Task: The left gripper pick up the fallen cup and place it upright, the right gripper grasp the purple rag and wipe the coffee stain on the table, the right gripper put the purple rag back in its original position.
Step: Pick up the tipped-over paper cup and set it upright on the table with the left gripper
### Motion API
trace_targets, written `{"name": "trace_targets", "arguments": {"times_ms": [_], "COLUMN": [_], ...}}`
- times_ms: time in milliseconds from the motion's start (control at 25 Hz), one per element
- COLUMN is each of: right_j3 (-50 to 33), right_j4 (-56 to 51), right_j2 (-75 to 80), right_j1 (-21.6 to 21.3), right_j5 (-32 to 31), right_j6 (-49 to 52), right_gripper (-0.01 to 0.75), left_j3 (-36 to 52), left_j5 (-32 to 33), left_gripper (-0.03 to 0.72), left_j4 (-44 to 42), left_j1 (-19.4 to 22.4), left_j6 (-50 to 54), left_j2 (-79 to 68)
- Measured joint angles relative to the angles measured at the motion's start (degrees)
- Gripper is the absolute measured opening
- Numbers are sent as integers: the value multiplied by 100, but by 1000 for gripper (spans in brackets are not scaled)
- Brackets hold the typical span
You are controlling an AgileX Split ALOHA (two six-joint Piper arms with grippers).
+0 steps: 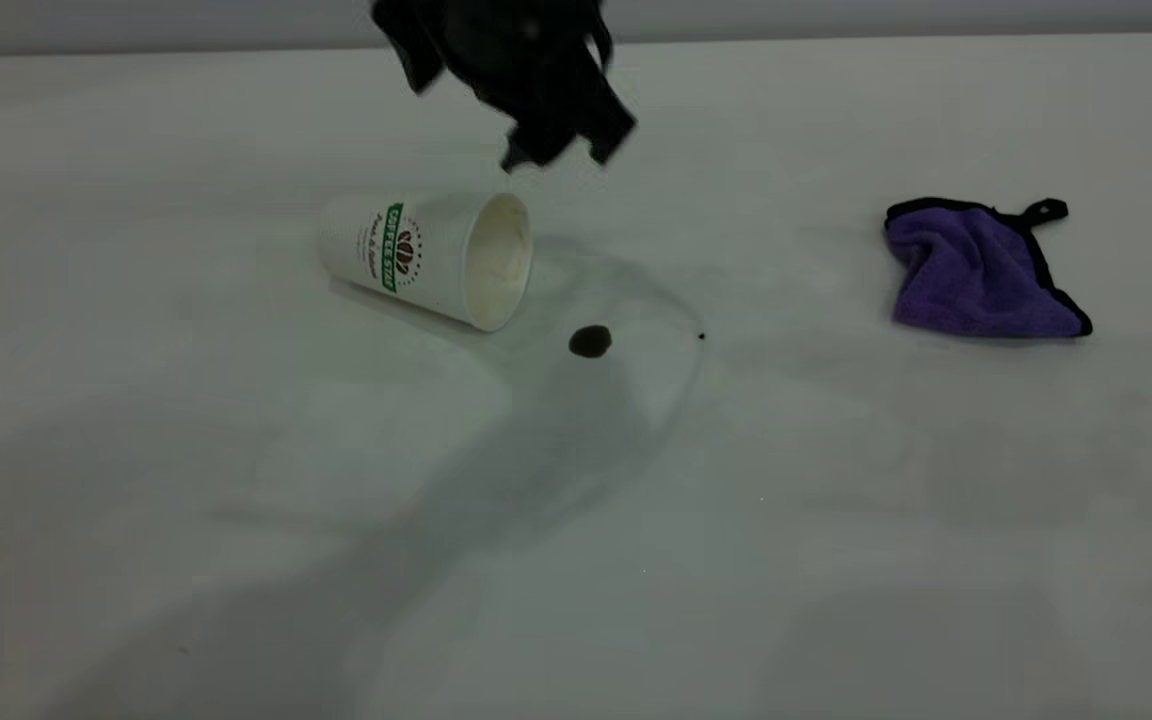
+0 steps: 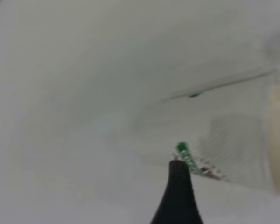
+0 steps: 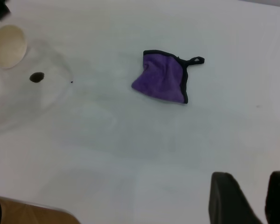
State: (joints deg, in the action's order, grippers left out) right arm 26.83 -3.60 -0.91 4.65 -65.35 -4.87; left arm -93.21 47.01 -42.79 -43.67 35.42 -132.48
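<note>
Jaws parted, seemingly, the left gripper (image 1: 556,160) is moving above the fallen cup (image 1: 431,257); the right gripper (image 3: 252,198) is being kept open.

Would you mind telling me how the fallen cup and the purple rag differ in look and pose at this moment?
The fallen cup is white, stiff and printed with a green band; the purple rag is soft, fluffy and black-edged. The cup lies on its side, mouth toward the coffee stain; the rag lies crumpled, far from the stain. The left gripper is moving above the cup; nothing is near the rag. Both rest on the table, ungrasped.
</note>
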Motion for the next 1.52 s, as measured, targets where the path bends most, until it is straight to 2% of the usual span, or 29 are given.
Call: {"name": "trace_targets", "arguments": {"times_ms": [320,560,800,920,1000,1080,1160,1240,1400,1520], "right_j3": [0,0,0,0,0,0,0,0,0,0], "right_j4": [0,0,0,0,0,0,0,0,0,0], "right_j2": [0,0,0,0,0,0,0,0,0,0], "right_j1": [0,0,0,0,0,0,0,0,0,0], "right_j5": [0,0,0,0,0,0,0,0,0,0], "right_j6": [0,0,0,0,0,0,0,0,0,0], "right_gripper": [238,238,238,238,238,238,238,238,238,238], "left_j3": [-58,-82,-94,-98,-98,-98,-98,-98,-148,-390], "left_j5": [4,-85,25,48,61,93,184,318,454,407], "left_gripper": [671,666,632,557,464,339,167,50,22,22], "left_j4": [-640,-756,-1196,-1289,-1304,-1421,-1522,-1668,-1603,-1138], "left_j1": [5,5,40,153,245,313,338,338,364,535], "left_j6": [45,98,96,96,96,96,35,-131,-633,-1152], "left_j2": [-575,-828,-1020,-1059,-1064,-1064,-1064,-1050,-664,-85]}}
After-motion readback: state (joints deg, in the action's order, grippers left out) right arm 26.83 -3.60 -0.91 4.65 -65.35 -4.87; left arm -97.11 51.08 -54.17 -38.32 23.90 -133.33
